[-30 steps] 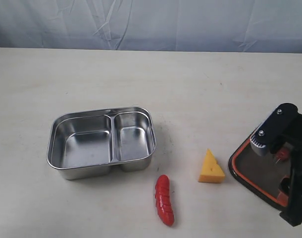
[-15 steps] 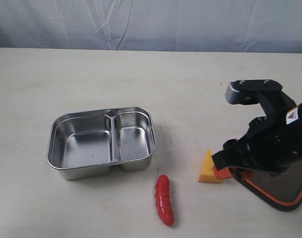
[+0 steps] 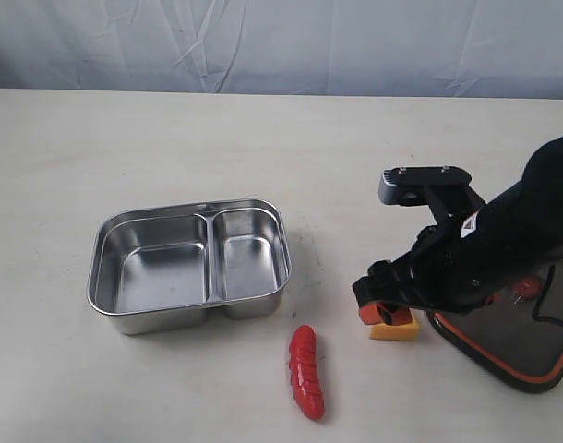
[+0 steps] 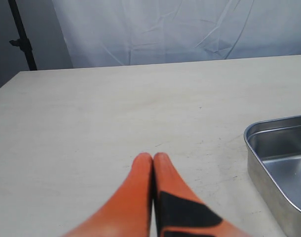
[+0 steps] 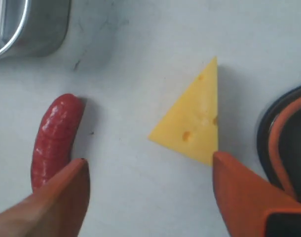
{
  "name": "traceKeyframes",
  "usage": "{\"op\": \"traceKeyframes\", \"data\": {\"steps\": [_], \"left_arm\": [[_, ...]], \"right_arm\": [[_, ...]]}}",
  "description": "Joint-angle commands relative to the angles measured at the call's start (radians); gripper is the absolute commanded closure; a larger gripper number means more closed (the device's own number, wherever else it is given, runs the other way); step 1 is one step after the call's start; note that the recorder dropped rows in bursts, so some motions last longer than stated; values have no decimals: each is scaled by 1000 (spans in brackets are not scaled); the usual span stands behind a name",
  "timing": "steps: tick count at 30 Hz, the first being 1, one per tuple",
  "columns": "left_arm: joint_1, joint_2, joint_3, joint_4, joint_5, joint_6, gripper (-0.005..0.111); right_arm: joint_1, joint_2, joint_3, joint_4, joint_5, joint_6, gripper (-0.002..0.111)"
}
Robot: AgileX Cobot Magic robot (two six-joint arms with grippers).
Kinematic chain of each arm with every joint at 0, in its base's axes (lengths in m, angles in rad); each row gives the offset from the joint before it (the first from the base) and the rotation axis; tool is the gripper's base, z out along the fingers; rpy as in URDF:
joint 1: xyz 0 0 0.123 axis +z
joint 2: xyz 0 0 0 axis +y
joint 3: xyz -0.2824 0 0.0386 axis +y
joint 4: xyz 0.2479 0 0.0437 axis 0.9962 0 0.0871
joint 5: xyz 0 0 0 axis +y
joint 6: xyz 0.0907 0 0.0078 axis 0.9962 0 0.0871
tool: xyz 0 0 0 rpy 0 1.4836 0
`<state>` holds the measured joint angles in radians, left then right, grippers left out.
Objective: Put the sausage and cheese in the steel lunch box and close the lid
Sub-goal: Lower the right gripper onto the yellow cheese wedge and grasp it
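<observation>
The steel lunch box (image 3: 161, 277) stands open and empty left of centre, its two compartments bare. A red sausage (image 3: 306, 372) lies near the table's front edge. Just right of it the yellow cheese (image 3: 395, 329) lies flat, mostly covered by my right gripper (image 3: 385, 312). In the right wrist view that gripper (image 5: 149, 160) is open and hangs above the table, with the cheese (image 5: 192, 126) by one fingertip and the sausage (image 5: 54, 138) by the other. The dark lid (image 3: 526, 346), orange seal up, lies at the far right. My left gripper (image 4: 153, 158) is shut and holds nothing, with the lunch box's corner (image 4: 269, 158) beside it.
A pale blue cloth backdrop (image 3: 281, 41) hangs behind the table. The lid's orange rim (image 5: 276, 143) sits close beside one right finger. The lunch box's outer wall (image 5: 37, 29) shows beyond the sausage in the right wrist view.
My right arm has swung left from over the lid and come down over the cheese, now covering most of it. The sausage, lunch box and lid have not moved.
</observation>
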<state>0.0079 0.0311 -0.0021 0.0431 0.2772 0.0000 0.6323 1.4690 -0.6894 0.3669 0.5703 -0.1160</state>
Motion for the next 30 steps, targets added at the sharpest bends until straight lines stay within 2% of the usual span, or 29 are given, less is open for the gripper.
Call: {"op": "traceKeyframes", "data": {"steps": [1,8,19,30], "left_arm": [[-12,-8,2,3,-8,0,107],[-12,-8,2,3,-8,0,107],[-12,-8,2,3,-8,0,107],[-12,-8,2,3,-8,0,107]], "right_arm": [[6,3,-5,-25,-43,-3,37],[6,28,-8,-33,-84,37,37],[6,178,-149,-150,53,184,37],[6,303,-154,-147,48,221,37]]}}
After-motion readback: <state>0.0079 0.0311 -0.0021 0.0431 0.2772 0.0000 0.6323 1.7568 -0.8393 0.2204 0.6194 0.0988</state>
